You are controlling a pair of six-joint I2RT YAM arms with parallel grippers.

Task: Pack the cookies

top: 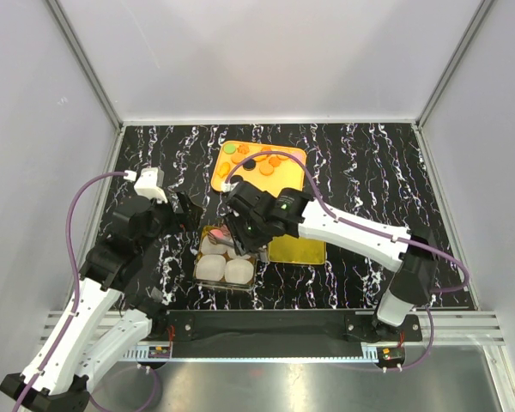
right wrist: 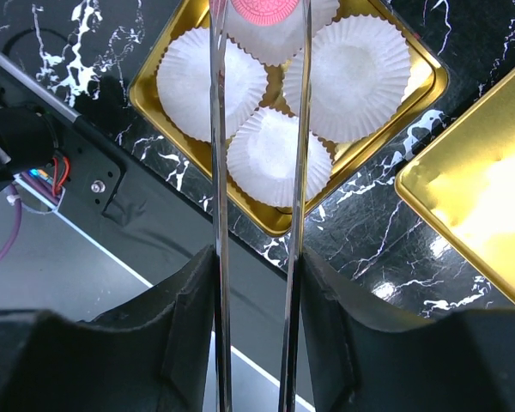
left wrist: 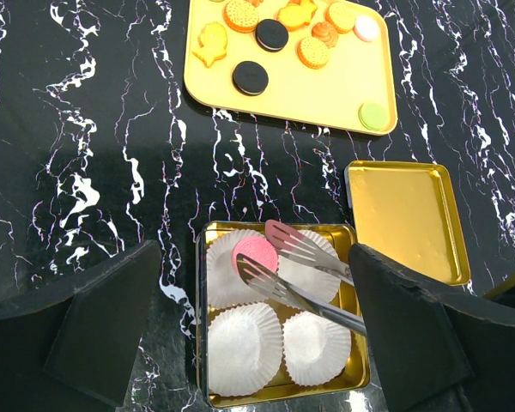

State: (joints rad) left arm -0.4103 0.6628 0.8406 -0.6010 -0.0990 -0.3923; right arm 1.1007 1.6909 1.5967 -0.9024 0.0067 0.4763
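At about 10 o'clock inside the gold tin (left wrist: 201,343), your pink cookie (left wrist: 254,255) lies in a white paper cup (left wrist: 223,287). The tongs (left wrist: 302,273) reach over it with their tips apart. Your right gripper (right wrist: 257,257) is easing its squeeze on the tongs. Your left gripper (top: 187,211) hangs wide apart, holding nothing. More cookies (left wrist: 251,77) wait on the yellow tray (left wrist: 326,99) at 12 o'clock. Lift slowly: I think a tip could snag the cup and pull it out.
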